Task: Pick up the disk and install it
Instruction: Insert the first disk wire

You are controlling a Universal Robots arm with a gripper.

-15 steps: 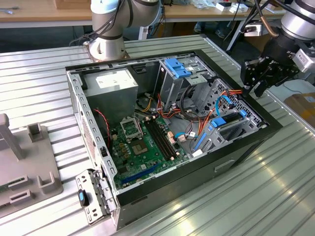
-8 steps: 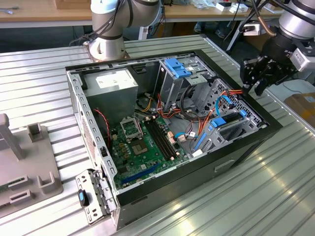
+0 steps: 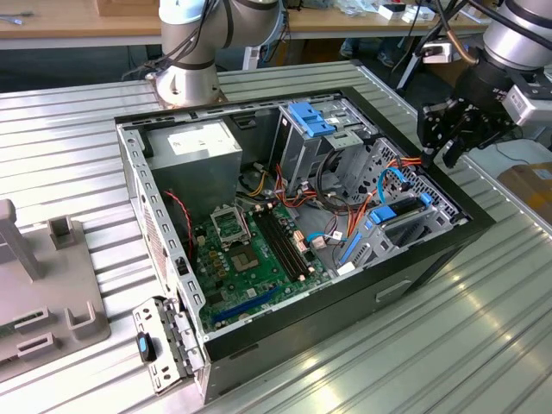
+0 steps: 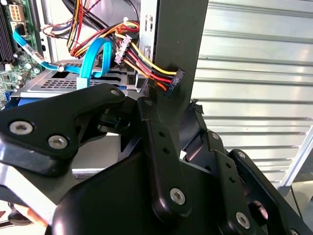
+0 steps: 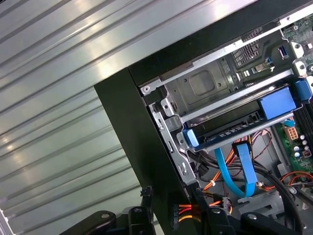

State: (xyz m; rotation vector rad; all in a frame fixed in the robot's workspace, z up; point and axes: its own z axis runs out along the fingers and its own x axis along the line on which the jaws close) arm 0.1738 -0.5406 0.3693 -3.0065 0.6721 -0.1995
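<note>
**Tool.** The tool (image 3: 448, 142) hangs over one wall of the open computer case (image 3: 431, 250). Its fingers are spread and nothing is held.

**Disk.** The disk (image 5: 230, 128) stands on edge in a bay just inside the case wall, below and beside the tool. Blue rails frame both of its long sides.

**Obstructions.** In both wrist views the black case wall (image 5: 132, 147) stands in line with the gap between the tool's fingers. A bundle of red, yellow and orange wires (image 4: 142, 58) ends in a black connector (image 4: 171, 83) close against the tool. A flat blue cable (image 5: 234, 166) loops between the tool and the disk.

**Views.**
- The exterior view shows what lies farther from the tool:
  - the motherboard (image 3: 250, 250);
  - the grey box with a white label (image 3: 194, 147);
  - the tall cage with a light-blue latch (image 3: 310, 121);
  - a grey fixture (image 3: 43, 293) on the ribbed tabletop (image 3: 483, 345).
- The first wrist view shows the disk's dark face and rails.
- The second wrist view shows the tool's black linkage.
</note>
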